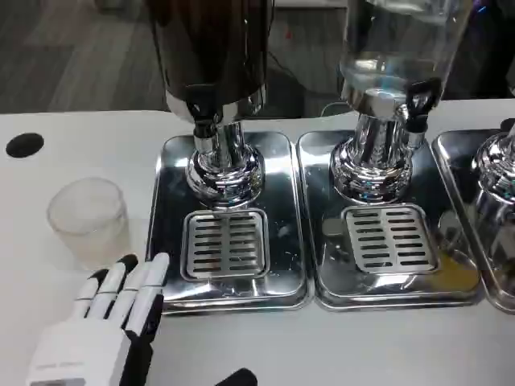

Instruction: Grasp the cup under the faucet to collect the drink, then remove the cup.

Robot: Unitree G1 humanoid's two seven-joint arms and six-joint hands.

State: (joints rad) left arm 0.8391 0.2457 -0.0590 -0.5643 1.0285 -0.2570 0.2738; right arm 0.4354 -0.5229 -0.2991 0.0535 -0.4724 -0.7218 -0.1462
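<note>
A clear frosted plastic cup [88, 219] stands upright on the white table, left of the steel drip tray [173, 241]. My left hand [105, 322] hovers just in front of the cup, fingers extended and slightly apart, holding nothing; its fingertips stop short of the cup's base. The left dispenser with dark drink [211, 48] has its black faucet [203, 121] over the slotted grate [224, 242]. Nothing stands on that grate.
A second dispenser with clear liquid [394, 56] and its black tap [418, 100] stand over another drip tray [322, 233] to the right. A third tray and dispenser [495, 185] sit at the right edge. A black hole [24, 145] marks the table at far left.
</note>
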